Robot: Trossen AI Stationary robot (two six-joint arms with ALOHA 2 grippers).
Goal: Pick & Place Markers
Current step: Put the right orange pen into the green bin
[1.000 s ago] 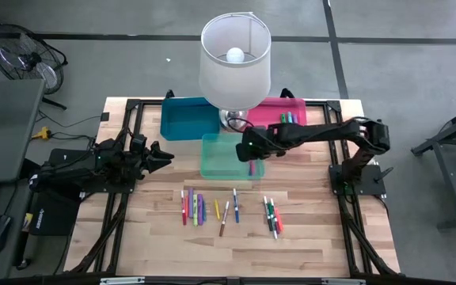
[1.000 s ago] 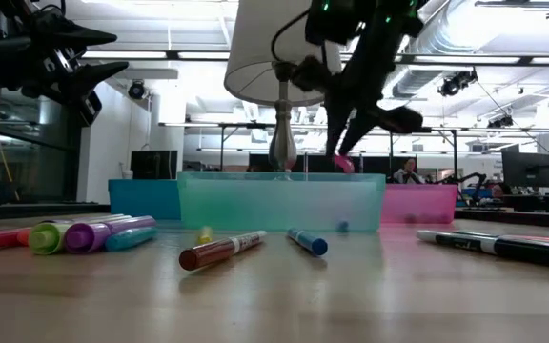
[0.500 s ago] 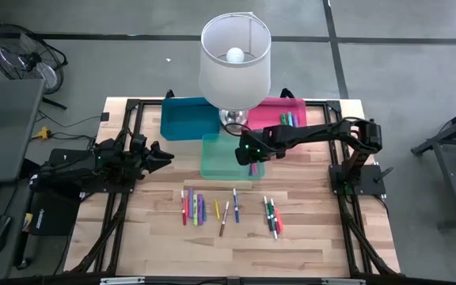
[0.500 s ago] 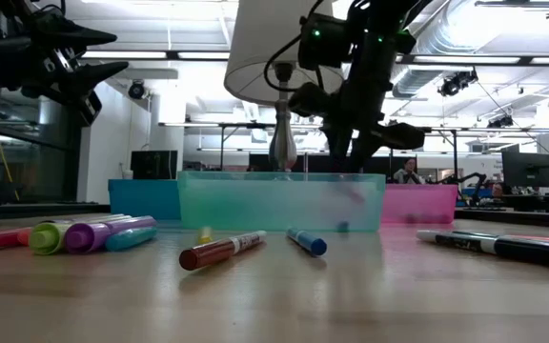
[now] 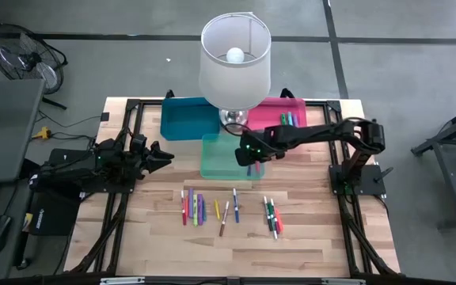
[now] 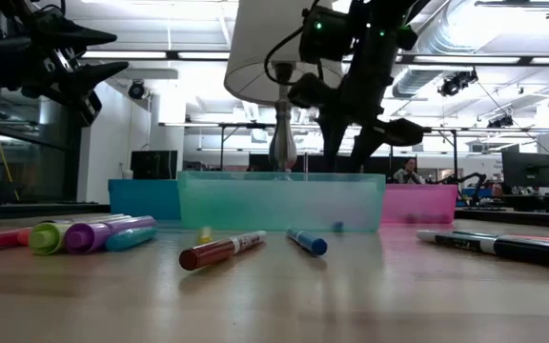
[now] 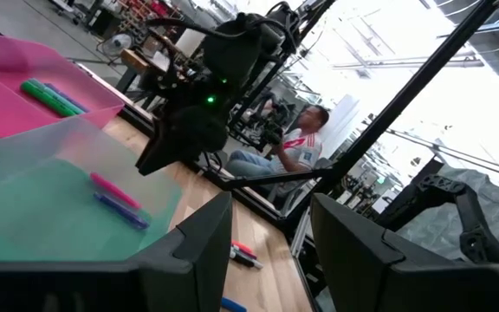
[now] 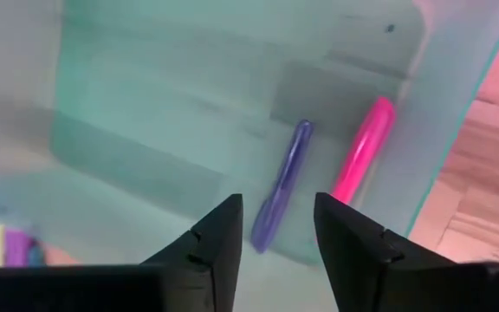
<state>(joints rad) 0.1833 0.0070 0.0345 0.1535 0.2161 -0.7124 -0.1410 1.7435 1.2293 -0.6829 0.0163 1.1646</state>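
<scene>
Here, inside the translucent green bin (image 5: 226,156), a pink marker (image 8: 364,149) and a purple marker (image 8: 281,185) are lying side by side against one wall, long axes nearly parallel, the pink one stubby and glossy, the purple one slimmer. The right gripper (image 5: 250,151) is hanging directly over them, its jaws parted and holding nothing. Across the wooden plank table (image 5: 307,245), the remaining markers (image 5: 229,209) are lying in loose clusters in front of the bins, most with their long axes running front to back: a tight group of red, green, purple and yellow sticks on the left side, a few separate ones in the middle including a blue marker (image 6: 307,241) and a brown-red marker (image 6: 221,250) with a white barrel, and a red and green bundle on the right. A pink bin (image 5: 292,110) is holding a green marker (image 7: 50,94), beside a blue bin (image 5: 188,119), both of smooth plastic. A white-shaded lamp (image 5: 235,61) is standing between them. The left gripper (image 5: 161,156) is waiting above the table's left edge, jaws partly open and empty.
</scene>
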